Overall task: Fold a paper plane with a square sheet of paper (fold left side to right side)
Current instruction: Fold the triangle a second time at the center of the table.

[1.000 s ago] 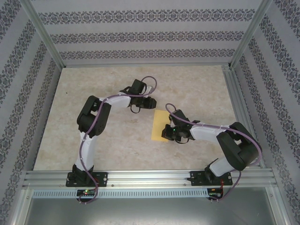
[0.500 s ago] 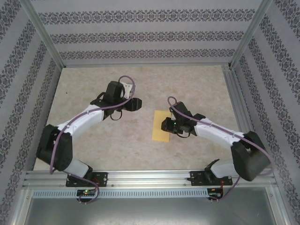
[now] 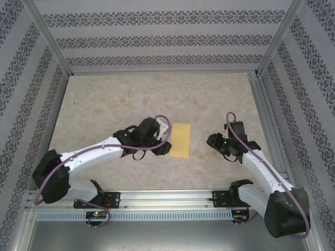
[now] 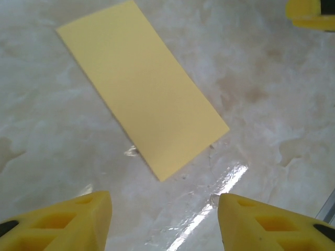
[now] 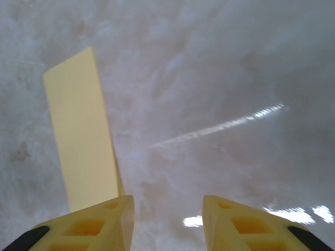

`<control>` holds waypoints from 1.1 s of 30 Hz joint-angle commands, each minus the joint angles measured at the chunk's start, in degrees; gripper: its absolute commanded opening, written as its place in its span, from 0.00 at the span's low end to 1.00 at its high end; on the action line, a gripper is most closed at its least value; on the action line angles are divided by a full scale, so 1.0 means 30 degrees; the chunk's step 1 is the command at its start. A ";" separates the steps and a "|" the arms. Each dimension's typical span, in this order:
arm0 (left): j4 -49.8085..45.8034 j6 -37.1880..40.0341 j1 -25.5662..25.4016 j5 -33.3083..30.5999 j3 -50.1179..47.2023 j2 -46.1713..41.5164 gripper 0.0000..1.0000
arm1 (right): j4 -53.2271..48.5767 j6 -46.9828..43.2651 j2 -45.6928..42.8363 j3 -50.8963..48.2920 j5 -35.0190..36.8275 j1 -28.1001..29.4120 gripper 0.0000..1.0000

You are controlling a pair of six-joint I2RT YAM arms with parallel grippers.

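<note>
The square sheet of paper point(image 3: 181, 140) lies flat at the middle of the table point(image 3: 104, 99), a narrow rectangle (left half already laid over right, by my reckoning). My left gripper point(image 3: 163, 147) hovers just beside its left long edge, jaws wide apart and empty, placed, I judge, to press or lift that side next. My right gripper point(image 3: 214, 141) hangs well clear to the right, jaws likewise spread and holding nothing, giving the paper room.

You are looking at the square sheet of paper point(image 3: 180, 140), yellow-orange and matte, folded to a narrow rectangle, lying flat on the table point(image 3: 104, 104), long sides running near-to-far.
</note>
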 commanded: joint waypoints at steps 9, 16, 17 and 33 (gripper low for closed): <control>-0.4856 0.2938 -0.4315 -0.4594 0.7711 0.8741 0.58 | 0.1010 -0.0484 -0.0513 -0.1502 -0.2862 -0.2226 0.40; -0.6486 0.3265 -0.4771 -0.5386 1.0334 1.1270 0.58 | 0.0682 -0.0920 -0.0621 -0.1692 -0.3054 -0.2712 0.40; -0.6603 0.3273 -0.4759 -0.5357 1.0543 1.1469 0.58 | 0.0605 -0.0970 -0.0643 -0.1692 -0.3039 -0.2772 0.40; -0.8419 0.2391 -0.4775 -0.5435 1.3146 1.4150 0.59 | 0.0489 -0.1059 -0.0313 -0.1637 -0.3084 -0.2983 0.40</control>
